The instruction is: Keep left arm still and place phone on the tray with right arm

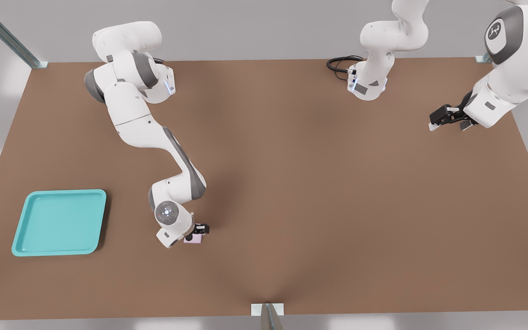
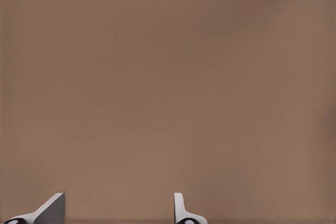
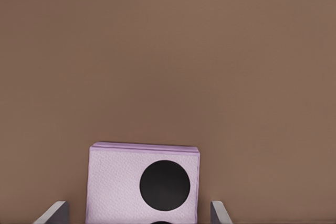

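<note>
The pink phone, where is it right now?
The phone lies on the brown table, under the right arm's hand, on the front view's right of the turquoise tray.

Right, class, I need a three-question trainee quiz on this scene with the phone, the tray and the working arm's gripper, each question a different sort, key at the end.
1. True or false: the phone lies in the tray.
2. Does the tray sit toward the front view's left or right of the phone?
3. The gripper fingers stand: A) apart, either side of the phone; B) pinched together above the tray.

Key: 1 false, it lies on the table; 2 left; 3 A.
</note>
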